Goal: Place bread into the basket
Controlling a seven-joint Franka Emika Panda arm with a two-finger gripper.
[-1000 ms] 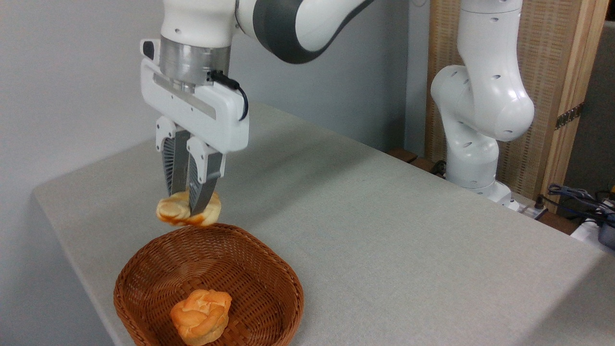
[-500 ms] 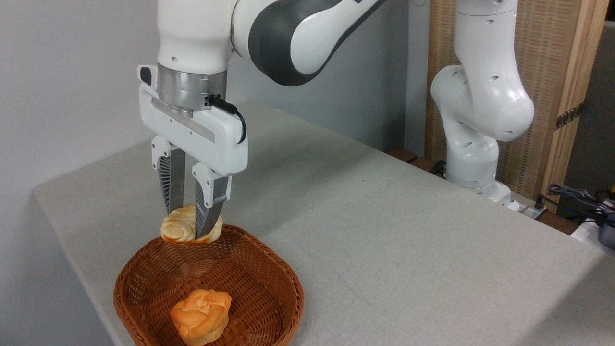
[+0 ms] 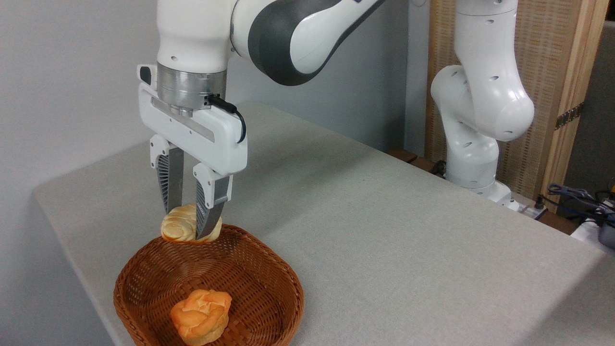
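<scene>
Above the far rim of the wicker basket point(image 3: 269, 269) hangs the braided bread loaf point(image 3: 180, 226), pale golden, and it looks to be clear of the rim edge. The gripper point(image 3: 188, 222) straddles it, two ribbed fingers point(image 3: 169, 180) pointing straight down on either side; whether they pinch the loaf or have parted a little, I cannot tell. Down in the basket's near half lies a deeper-orange knotted bun point(image 3: 201, 316). The basket stands on the grey cloth-covered table point(image 3: 394, 230), with the white arm's base point(image 3: 473, 158) at the far right.
</scene>
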